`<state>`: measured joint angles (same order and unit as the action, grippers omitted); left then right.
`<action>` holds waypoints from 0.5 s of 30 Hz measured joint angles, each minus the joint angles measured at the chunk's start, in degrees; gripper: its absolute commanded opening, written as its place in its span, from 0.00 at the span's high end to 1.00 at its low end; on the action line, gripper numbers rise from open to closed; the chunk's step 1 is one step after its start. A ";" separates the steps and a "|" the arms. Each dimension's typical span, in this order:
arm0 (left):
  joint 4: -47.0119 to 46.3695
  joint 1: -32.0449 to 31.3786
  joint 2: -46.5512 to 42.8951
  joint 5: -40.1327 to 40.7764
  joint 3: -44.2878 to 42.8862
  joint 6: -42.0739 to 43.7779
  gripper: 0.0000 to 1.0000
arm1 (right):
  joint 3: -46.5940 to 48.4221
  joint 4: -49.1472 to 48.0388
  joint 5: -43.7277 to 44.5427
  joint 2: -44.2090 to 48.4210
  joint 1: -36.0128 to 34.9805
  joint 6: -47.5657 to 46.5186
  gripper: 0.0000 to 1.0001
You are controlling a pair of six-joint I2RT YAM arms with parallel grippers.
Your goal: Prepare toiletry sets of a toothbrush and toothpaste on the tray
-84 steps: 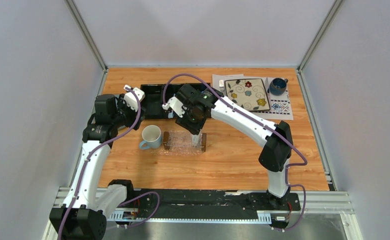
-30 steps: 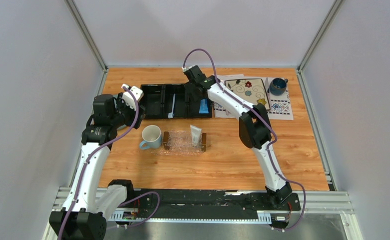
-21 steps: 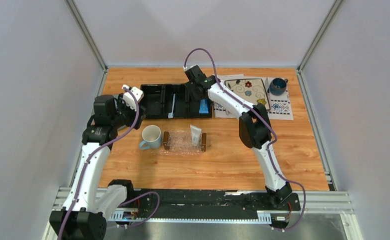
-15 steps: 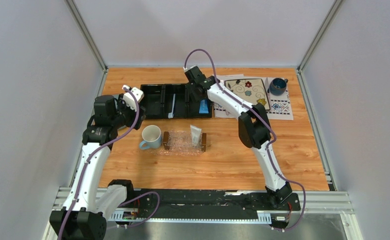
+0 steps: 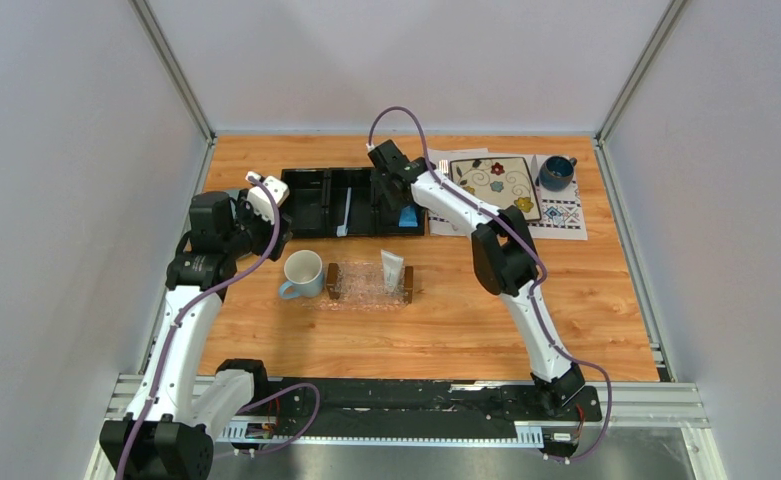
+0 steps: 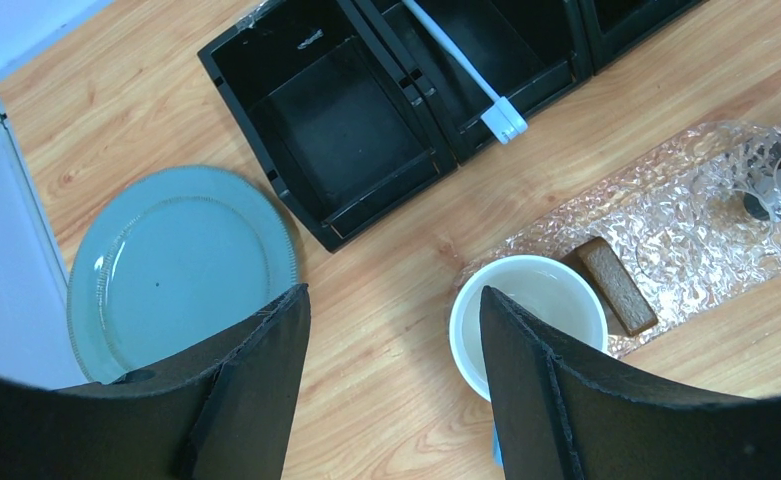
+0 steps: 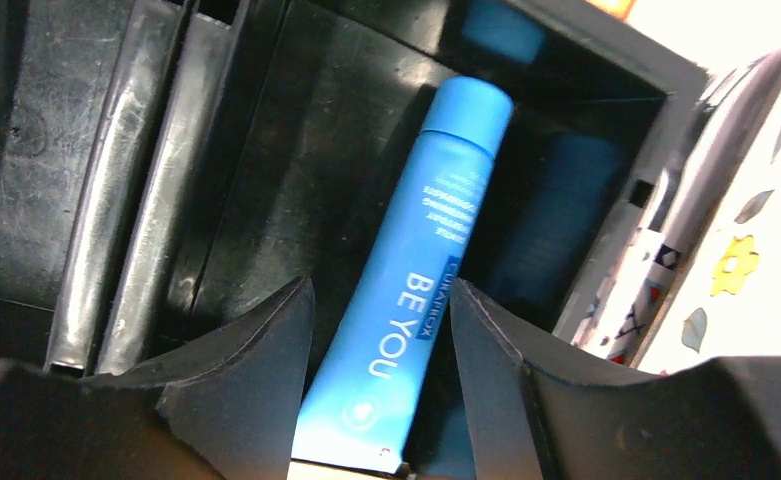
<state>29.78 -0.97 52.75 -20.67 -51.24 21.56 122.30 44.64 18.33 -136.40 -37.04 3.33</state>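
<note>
Findings, nearest first.

1. The tray (image 5: 358,284) lies on the table just right of a white mug (image 5: 303,272). A white tube (image 5: 393,268) rests at its right end. No brush is on it, so I judge the first set half complete.

2. My left gripper (image 6: 391,320) hangs above the mug with its jaws wide apart and nothing between them. A teal plate (image 6: 181,268) lies to its left.

3. Further out, the black organizer (image 5: 306,200) holds the toothbrush (image 5: 346,212) in its middle compartment. It lies lengthwise, head toward me at the near wall, apparently resting on the rim.

4. My right gripper (image 7: 378,330) is over the organizer's right compartment, jaws parted to either side of a blue tube (image 7: 416,280). It has hold of nothing; contact cannot be confirmed.

5. Beyond, to the right, is a floral plate (image 5: 494,187).

Assessment: the toothbrush should be light, stiff and smooth, and liable to swivel if pinched near an end. I would take it at mid-handle, fingers across its narrow width. The raised head end offers some clearance from the floor. The compartment walls leave little side room.
</note>
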 measured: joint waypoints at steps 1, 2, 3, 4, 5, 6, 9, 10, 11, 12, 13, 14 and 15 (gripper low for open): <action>0.00 0.00 0.00 0.00 0.00 0.00 0.29 | 0.00 0.00 -0.26 -0.28 0.00 0.13 0.42; -0.02 0.00 0.00 0.02 0.04 0.00 0.29 | 0.00 0.07 -0.66 -0.61 0.00 0.33 0.42; -0.07 0.00 -0.02 0.02 0.13 0.00 0.29 | 0.00 0.13 -0.79 -0.98 0.00 0.35 0.42; -0.11 0.00 -0.02 0.02 0.26 0.02 0.29 | 0.02 0.09 -0.83 -1.25 -0.02 0.37 0.42; -0.11 0.00 -0.02 0.04 0.35 0.02 0.29 | 0.02 0.07 -0.90 -1.38 -0.02 0.37 0.43; -0.13 0.00 -0.02 0.04 0.39 0.02 0.29 | 0.11 0.11 -1.03 -1.40 0.00 0.50 0.43; -0.37 0.00 -0.02 0.07 0.52 0.04 0.29 | 0.46 0.33 -1.86 -1.44 0.28 1.18 0.43; -0.39 0.00 -0.02 0.11 0.61 0.07 0.29 | 0.55 0.37 -2.32 -1.46 0.39 1.36 0.43; -0.39 0.00 0.00 0.15 0.61 0.07 0.29 | 0.68 0.42 -2.75 -1.51 0.52 1.55 0.43; -0.42 0.00 0.00 0.17 0.61 0.07 0.29 | 0.76 0.44 -3.26 -1.53 0.66 1.77 0.43; -0.42 0.00 0.02 0.20 0.61 0.07 0.29 | 0.79 0.44 -3.85 -1.53 0.76 1.88 0.44; -0.42 0.00 0.07 0.17 0.61 0.07 0.29 | 0.87 0.46 -4.59 -1.53 0.94 2.03 0.44; -0.44 0.00 0.11 0.17 0.61 0.07 0.29 | 0.92 0.46 -5.18 -1.53 1.09 2.10 0.44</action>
<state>29.34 -0.97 52.86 -20.49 -50.63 21.63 123.22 45.10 13.15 -137.93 -35.94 5.43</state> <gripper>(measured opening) 0.709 0.567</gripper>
